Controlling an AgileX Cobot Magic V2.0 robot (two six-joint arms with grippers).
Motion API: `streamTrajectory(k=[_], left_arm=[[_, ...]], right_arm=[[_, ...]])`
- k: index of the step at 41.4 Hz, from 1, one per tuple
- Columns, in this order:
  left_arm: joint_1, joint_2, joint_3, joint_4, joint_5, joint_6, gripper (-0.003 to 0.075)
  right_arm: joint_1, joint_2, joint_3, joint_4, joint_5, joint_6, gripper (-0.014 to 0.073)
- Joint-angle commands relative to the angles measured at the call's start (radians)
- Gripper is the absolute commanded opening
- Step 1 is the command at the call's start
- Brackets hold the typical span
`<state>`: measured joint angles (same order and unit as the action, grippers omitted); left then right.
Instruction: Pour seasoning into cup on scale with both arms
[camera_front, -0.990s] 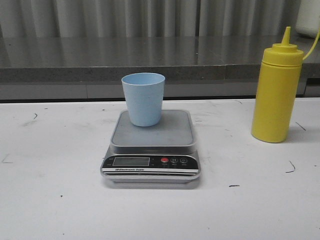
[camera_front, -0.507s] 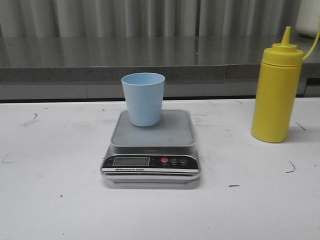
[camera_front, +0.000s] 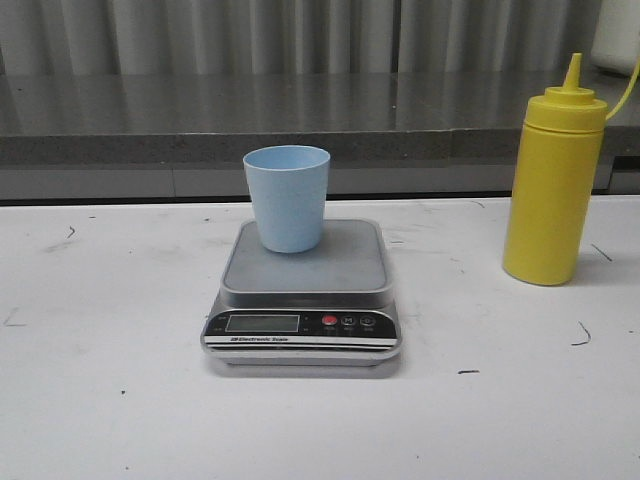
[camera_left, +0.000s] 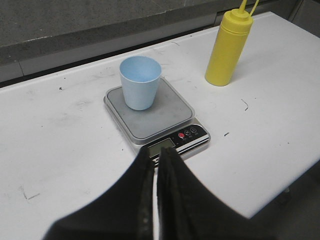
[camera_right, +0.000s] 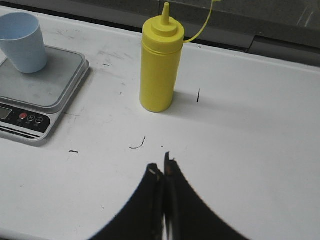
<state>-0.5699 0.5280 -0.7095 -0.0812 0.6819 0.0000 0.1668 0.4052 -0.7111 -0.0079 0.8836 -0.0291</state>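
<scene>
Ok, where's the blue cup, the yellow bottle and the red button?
cup (camera_front: 287, 205), front view, middle of its side wall
yellow bottle (camera_front: 548, 195), front view, middle of its body
red button (camera_front: 329, 321), front view, on the scale's black panel

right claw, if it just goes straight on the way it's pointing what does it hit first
Probably the yellow bottle: it stands straight ahead of the shut right claw, with only bare table between. Depth is unclear, so the claw might meet the table short of the bottle instead.

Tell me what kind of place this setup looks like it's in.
Probably a lab bench staged as a kitchen prep spot. A digital scale holding a pale blue cup sits on a scuffed white table, a yellow squeeze bottle stands beside it, and a stone counter runs behind.
</scene>
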Motion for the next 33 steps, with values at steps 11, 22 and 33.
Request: streamTrajectory(k=[11,22,33], left_arm=[[-0.007,0.002,-0.027,-0.013,-0.078,-0.006,-0.0020],[-0.005,-0.018,-0.021,0.010,-0.081,0.000,-0.0020],[0.217,-0.199,0.179,0.176,-0.292,0.000,-0.0020]], right_arm=[[-0.002,0.006,-0.034,0.001,-0.078,-0.008,-0.0067],[-0.002,0.006,-0.034,0.001,-0.078,-0.008,-0.0067],[-0.002,0.006,-0.034,0.001,-0.078,-0.008,-0.0067]])
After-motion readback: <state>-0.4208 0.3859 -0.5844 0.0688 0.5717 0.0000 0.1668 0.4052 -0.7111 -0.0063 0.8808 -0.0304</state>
